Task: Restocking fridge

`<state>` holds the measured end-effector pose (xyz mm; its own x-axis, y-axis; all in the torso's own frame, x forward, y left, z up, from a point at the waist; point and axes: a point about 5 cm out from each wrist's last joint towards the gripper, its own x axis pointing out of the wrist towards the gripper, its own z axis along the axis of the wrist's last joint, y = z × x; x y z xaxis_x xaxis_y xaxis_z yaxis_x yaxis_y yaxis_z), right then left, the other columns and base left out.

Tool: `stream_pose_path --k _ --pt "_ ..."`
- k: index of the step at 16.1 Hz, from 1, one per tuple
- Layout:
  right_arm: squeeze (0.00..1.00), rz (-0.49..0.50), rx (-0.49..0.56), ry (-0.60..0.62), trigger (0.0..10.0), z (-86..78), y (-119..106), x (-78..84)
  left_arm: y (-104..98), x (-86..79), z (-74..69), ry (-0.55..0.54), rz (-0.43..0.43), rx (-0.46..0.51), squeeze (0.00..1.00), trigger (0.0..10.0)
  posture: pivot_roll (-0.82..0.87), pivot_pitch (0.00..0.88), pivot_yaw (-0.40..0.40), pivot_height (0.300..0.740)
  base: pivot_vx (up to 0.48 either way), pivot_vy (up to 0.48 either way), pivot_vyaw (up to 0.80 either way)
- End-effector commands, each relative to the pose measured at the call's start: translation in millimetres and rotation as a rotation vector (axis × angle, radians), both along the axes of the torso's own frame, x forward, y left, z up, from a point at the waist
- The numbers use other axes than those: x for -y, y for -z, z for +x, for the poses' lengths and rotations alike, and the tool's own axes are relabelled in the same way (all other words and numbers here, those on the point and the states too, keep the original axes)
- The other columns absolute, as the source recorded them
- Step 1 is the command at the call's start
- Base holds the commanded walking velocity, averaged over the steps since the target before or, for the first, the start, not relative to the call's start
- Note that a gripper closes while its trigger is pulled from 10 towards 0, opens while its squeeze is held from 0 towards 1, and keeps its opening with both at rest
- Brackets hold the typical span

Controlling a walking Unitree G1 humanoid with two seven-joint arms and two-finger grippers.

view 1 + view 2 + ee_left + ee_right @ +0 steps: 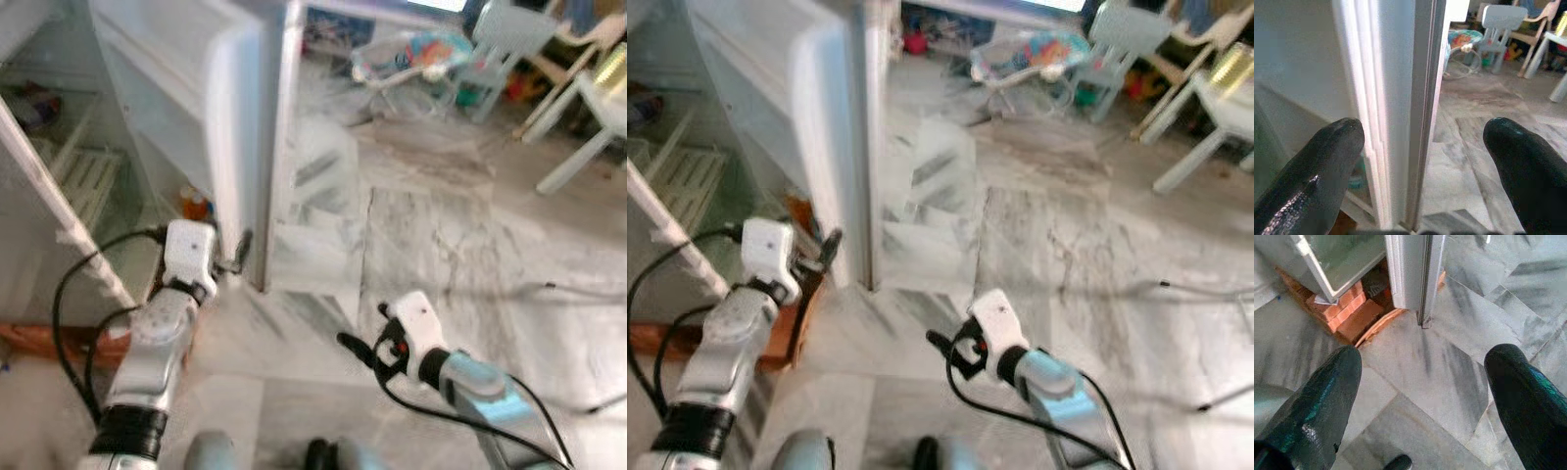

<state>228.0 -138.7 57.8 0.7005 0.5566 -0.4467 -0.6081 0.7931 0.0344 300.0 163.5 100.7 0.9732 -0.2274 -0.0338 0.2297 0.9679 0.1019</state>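
Note:
The white fridge stands open at the left, its door [235, 117] swung out toward me and wire shelves [83, 176] showing inside. My left gripper [238, 253] is raised at the door's free edge. In the left wrist view it is open, its fingers [1327, 156] either side of the door edge [1420, 98], holding nothing. My right gripper [355, 345] hangs low over the marble floor, open and empty, its fingers [1327, 391] pointing toward the door's bottom corner [1422, 320]. A small orange item [196, 204] sits low inside the fridge.
The fridge rests on red bricks [1356, 313]. Grey-veined marble floor [460, 245] spreads to the right, with a thin cable [568, 289] lying across it. White plastic chairs [588, 108] and a colourful baby seat [411, 54] stand at the back right.

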Motion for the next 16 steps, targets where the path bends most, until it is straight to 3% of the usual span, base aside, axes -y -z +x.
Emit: stream_pose_path --k 1,8,11,14,15,16 --pt "0.0 -0.005 0.027 0.027 10.0 3.7 -3.6 2.7 2.0 -1.7 5.1 -0.02 0.011 -0.008 0.0 10.0 0.1 0.143 -0.125 0.74 0.48 0.0 0.0" --pt "0.0 -0.008 0.05 0.053 10.0 4.5 -4.4 2.6 -3.7 11.8 43.0 -0.055 0.062 -0.005 0.0 10.0 0.09 0.135 -0.116 0.74 0.401 0.0 0.0" --pt "0.0 -0.006 0.055 0.058 10.0 4.5 -4.6 1.9 -5.4 21.8 50.9 -0.034 0.084 -0.005 0.0 10.0 0.08 0.132 -0.113 0.74 0.276 0.0 0.0" --pt "0.0 -0.011 0.054 0.064 10.0 3.9 -2.8 3.2 -10.9 63.7 54.2 0.138 0.085 0.028 0.0 10.0 0.08 0.127 -0.113 0.74 0.28 0.0 0.0" --pt "0.0 -0.012 0.053 0.063 10.0 3.8 -2.1 3.3 -11.9 87.8 49.4 0.239 0.073 0.039 0.0 10.0 0.08 0.127 -0.112 0.74 0.262 0.0 0.0" --pt "0.0 -0.014 0.053 0.063 10.0 4.2 -1.6 3.2 -10.8 101.3 45.6 0.299 0.081 0.042 0.0 10.0 0.08 0.125 -0.113 0.74 0.247 0.0 0.0"
